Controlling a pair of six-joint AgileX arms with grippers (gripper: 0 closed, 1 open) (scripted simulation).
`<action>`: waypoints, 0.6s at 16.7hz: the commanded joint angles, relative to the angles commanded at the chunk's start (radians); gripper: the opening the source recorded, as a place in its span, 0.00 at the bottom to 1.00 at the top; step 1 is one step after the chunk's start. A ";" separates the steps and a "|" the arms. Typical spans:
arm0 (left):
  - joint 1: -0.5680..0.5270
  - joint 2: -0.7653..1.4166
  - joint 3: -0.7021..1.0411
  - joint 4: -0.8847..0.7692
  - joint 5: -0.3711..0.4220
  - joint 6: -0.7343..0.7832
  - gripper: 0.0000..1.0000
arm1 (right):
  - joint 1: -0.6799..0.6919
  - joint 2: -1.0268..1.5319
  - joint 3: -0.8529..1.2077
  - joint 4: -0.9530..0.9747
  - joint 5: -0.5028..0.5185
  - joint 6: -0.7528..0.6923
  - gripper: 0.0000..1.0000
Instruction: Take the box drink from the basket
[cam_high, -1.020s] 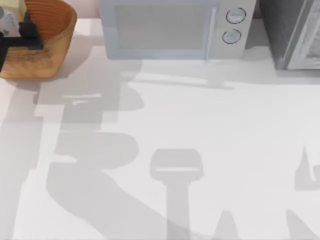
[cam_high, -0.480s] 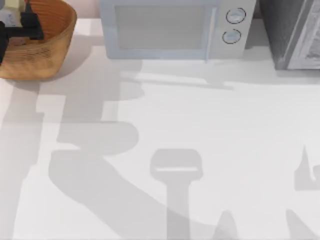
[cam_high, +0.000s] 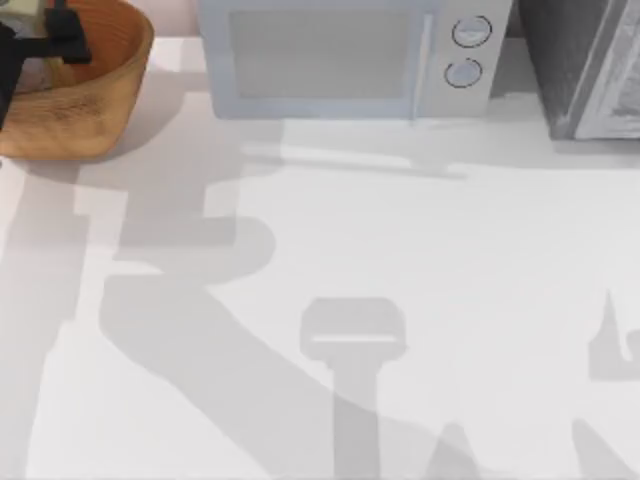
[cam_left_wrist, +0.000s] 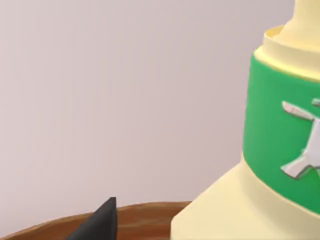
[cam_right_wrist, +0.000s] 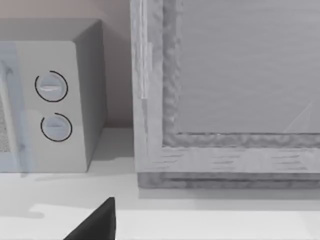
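One gripper, the left (cam_high: 40, 40), is working over the basket (cam_high: 100, 110); finger state indeterminate; next: lifting the box drink (cam_high: 22, 10) clear.

Bright, even light falls on the white table (cam_high: 480, 260). Soft grey arm shadows spread across its left and front edges. The microwave (cam_high: 350, 55) casts a narrow shadow forward. No glare.

L gripper (cam_high: 50, 35) has drifted up toward the top-left corner over the basket (cam_high: 95, 110). Carton that showed by the fingers 1 s ago is still partly in top view; arm shadow on worktop (cam_high: 420, 260) shifted too.
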 joint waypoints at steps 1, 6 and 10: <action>0.000 0.000 0.000 0.000 0.000 0.000 1.00 | 0.000 0.000 0.000 0.000 0.000 0.000 1.00; 0.000 0.000 0.000 0.000 0.000 0.000 0.62 | 0.000 0.000 0.000 0.000 0.000 0.000 1.00; 0.000 0.000 0.000 0.000 0.000 0.000 0.32 | 0.000 0.000 0.000 0.000 0.000 0.000 1.00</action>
